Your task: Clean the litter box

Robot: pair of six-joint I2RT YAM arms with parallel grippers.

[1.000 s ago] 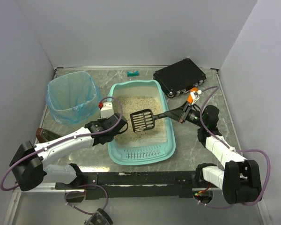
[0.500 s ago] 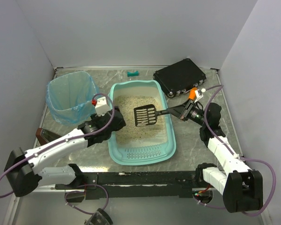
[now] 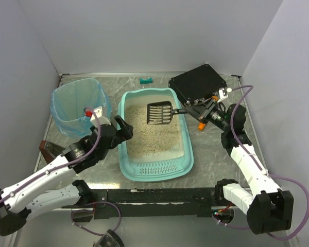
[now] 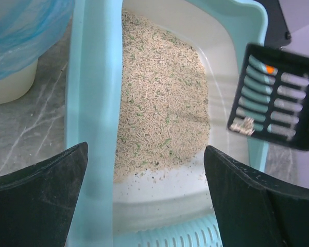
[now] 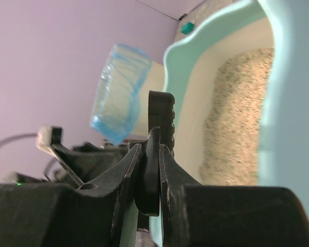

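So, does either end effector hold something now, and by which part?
The right end effector grips the black slotted plastic scoop by its handle. The left end effector is open and holds nothing.

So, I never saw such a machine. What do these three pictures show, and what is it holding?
These are two robot arms bolted at the table's near edge. The wide picture looks down from above; the other two come from a camera on each wrist. On the table stand a teal litter box, a bin lined with a blue bag, and a black case. The right gripper is shut on a black scoop, held over the litter. The left gripper is open, at the box's left rim.
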